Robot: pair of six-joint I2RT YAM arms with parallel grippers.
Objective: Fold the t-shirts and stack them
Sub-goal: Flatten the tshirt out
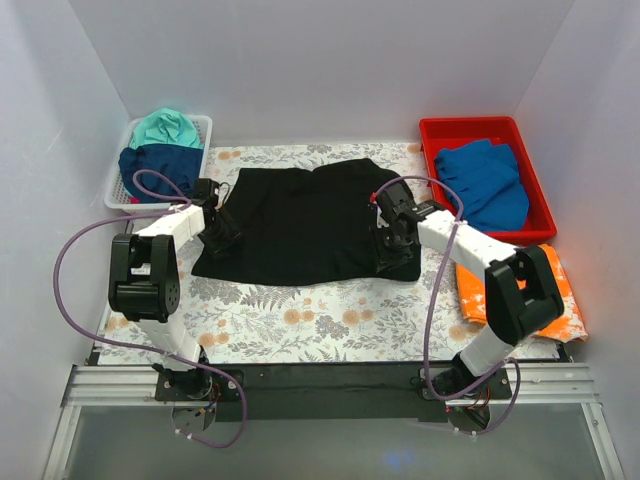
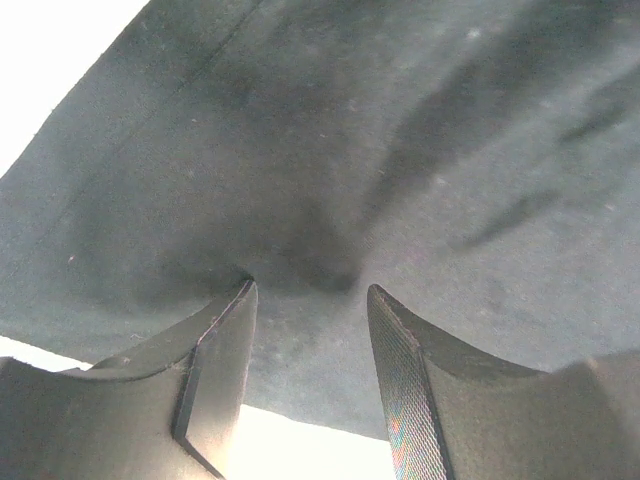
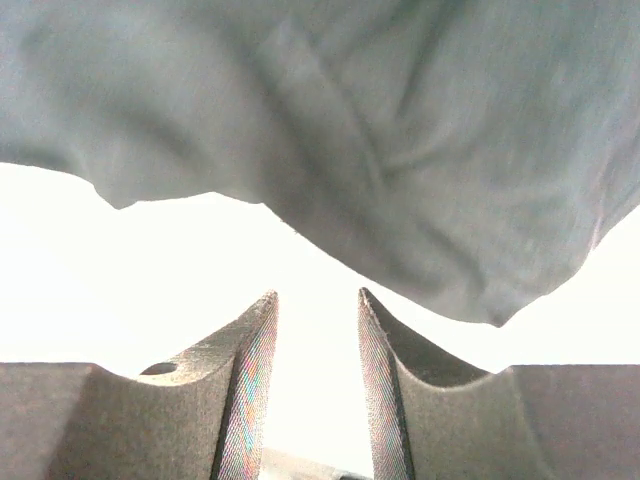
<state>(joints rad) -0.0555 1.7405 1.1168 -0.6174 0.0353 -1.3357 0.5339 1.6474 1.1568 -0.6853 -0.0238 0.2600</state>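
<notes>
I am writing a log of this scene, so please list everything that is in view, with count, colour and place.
black shirt: 1, black, spread on the middle of the table cloth
teal shirt: 1, teal, at the back of the basket
navy shirt: 1, navy, in the basket, in front of the teal shirt
blue shirt: 1, blue, in the bin
orange shirt: 1, mottled orange, right side, partly behind the right arm
basket: 1, white, back left
bin: 1, red, back right
table cloth: 1, pale with flower print, over the table
cables: 2, purple, one along each arm
left end effector: 1, black, open, at the black shirt's left edge
right end effector: 1, black, open, at its near right corner
</notes>
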